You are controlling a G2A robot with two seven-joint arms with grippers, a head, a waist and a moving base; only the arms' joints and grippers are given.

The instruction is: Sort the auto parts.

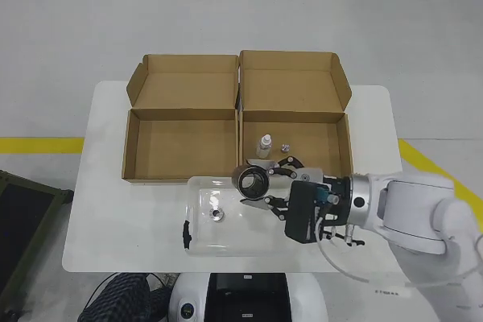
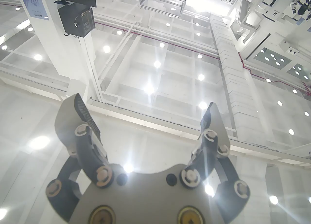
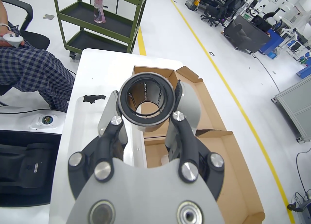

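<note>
The right claw (image 3: 147, 103) grips the sides of the bearing sleeve (image 1: 251, 182), its open bore tilted upward, above the far edge of the clear tray (image 1: 201, 237), with the right cardboard box (image 1: 326, 149) just beyond it, while the left claw (image 2: 144, 104) stands open and empty.

Near wall of the cardboard box (image 1: 314, 149) partly hidden by the cylindrical bearing (image 1: 250, 182). Beyond the bearing, small white plastic bottle and small round metal piece (image 1: 284, 147).

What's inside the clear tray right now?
One small round metal part lies in the clear tray. The tray's end under the right gripper and the bearing it holds is covered, so anything there is hidden.
</note>
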